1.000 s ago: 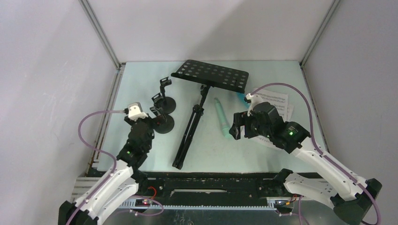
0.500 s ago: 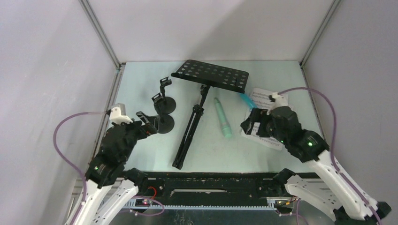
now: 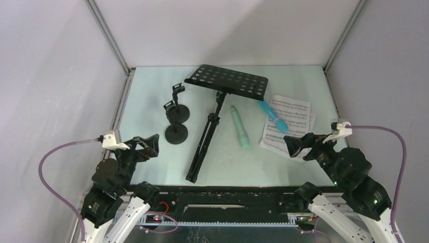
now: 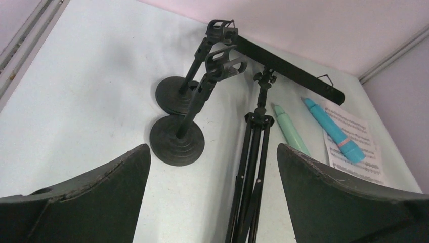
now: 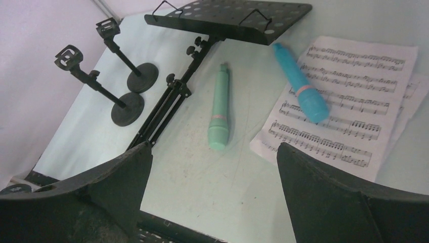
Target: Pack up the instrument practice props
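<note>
The black music rack [image 3: 226,81] lies on the table, its folded tripod legs [image 3: 202,147] pointing to the near edge. Two black round-based mic holders [image 3: 176,132] [image 3: 178,112] stand left of it. The mint-green microphone [image 3: 241,127] lies right of the legs. The blue microphone [image 3: 273,115] lies across the white sheet-music pages [image 3: 288,126]. My left gripper [image 3: 145,144] is open and empty, raised near the front left, short of the holders [image 4: 177,146]. My right gripper [image 3: 298,143] is open and empty, raised over the near edge of the pages [image 5: 344,121].
Grey enclosure walls with metal corner posts [image 3: 109,38] [image 3: 344,35] close in the pale table [image 3: 146,91]. A black rail [image 3: 222,192] runs along the near edge between the arm bases.
Both arms have risen. The left gripper moved away from the mic holders; the right gripper moved right, away from the mint-green microphone. Nothing was picked up.
</note>
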`<act>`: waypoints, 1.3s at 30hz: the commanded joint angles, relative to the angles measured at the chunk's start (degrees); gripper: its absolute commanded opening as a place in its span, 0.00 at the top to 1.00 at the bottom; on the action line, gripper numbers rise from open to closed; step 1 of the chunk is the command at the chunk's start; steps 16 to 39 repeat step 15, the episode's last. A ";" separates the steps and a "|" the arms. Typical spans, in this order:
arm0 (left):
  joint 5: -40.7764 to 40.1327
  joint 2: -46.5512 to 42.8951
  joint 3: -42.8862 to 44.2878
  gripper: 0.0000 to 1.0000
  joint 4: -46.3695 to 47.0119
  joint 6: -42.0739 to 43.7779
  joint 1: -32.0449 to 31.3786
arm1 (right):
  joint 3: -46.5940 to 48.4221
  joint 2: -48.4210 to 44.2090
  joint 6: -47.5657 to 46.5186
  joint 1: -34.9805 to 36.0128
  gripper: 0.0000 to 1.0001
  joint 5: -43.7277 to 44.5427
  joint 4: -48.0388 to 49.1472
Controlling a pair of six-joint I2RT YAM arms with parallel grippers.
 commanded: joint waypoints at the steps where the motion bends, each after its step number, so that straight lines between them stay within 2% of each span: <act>1: -1.19 -0.93 -1.54 0.00 0.85 2.04 -0.22 | -2.99 -5.12 -4.43 -0.16 0.00 2.39 1.78; 12: -3.85 -1.20 -1.80 0.00 0.21 1.27 -0.22 | -7.72 -15.37 -5.59 -0.11 0.00 3.26 2.04; 39: -4.85 -1.30 -1.67 0.00 0.06 0.80 -0.26 | -8.02 -15.42 -6.20 -0.18 0.00 2.82 2.27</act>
